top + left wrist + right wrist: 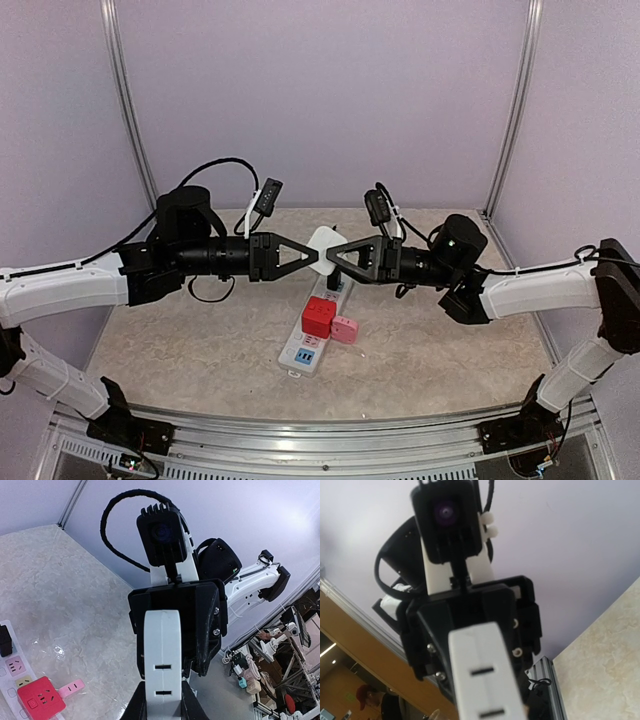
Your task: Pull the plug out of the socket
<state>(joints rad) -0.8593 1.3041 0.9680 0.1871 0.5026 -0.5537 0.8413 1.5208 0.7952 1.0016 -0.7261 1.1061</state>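
The socket, a long white power strip (294,358), lies on the table under both grippers. A red cube plug (319,315), a pink plug (344,329) and a black plug (333,284) sit on it. My left gripper (312,256) and right gripper (338,256) meet tip to tip above the strip, the left shut and the right closing on a white slotted plug block (325,246) held in the air. The left wrist view shows the block (162,655) between my left gripper's (163,702) black fingers, with the strip (9,682) and red cube (40,697) below. The right wrist view shows the block (485,675) filling my right gripper (490,705).
Metal frame posts (130,110) stand at the back corners, and purple walls enclose the marble-look table (180,350). A rail (320,440) runs along the near edge.
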